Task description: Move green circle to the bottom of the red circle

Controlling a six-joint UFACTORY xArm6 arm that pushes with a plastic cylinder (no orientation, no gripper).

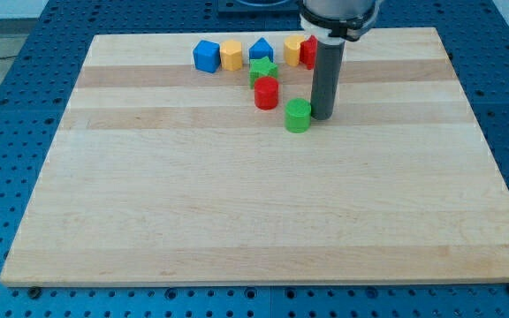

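The green circle [298,115] is a short green cylinder on the wooden board [237,203], toward the view's top, right of centre. The red circle [266,93] is a short red cylinder just up and left of it, a small gap between them. My tip [321,117] is at the lower end of the dark rod, touching or nearly touching the green circle's right side.
A green star [262,70] sits just above the red circle. Along the view's top stand a blue block [206,56], a yellow block [231,55], a blue block [261,49], a yellow block [293,49] and a red block [307,52] partly behind the rod.
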